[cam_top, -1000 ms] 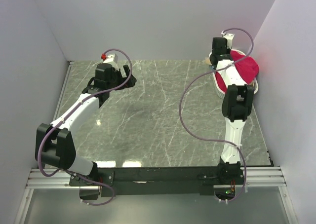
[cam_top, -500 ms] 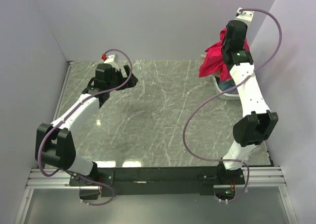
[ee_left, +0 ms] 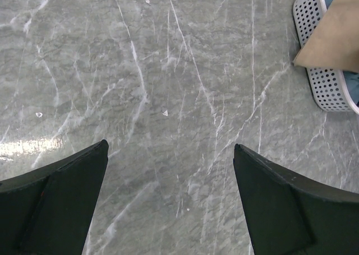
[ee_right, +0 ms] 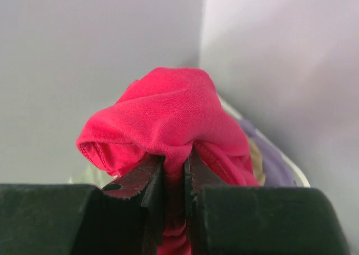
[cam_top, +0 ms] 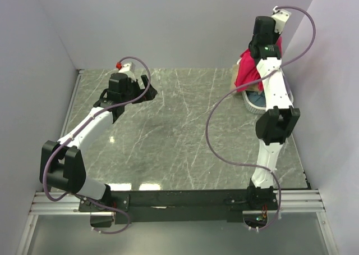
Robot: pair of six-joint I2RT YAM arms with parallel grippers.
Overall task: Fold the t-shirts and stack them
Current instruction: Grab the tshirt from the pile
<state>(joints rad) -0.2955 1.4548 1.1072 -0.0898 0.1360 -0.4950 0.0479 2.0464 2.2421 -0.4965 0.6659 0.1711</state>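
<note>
With the right tool pinched on the red t-shirt above the basket, I'd lift it clear before swinging toward the wide-open, empty left tool.

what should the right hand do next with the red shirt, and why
Probably carry the red shirt out over the middle of the table, then lower it. The right hand has it pinched, raised above the basket, and folding needs flat space.
</note>
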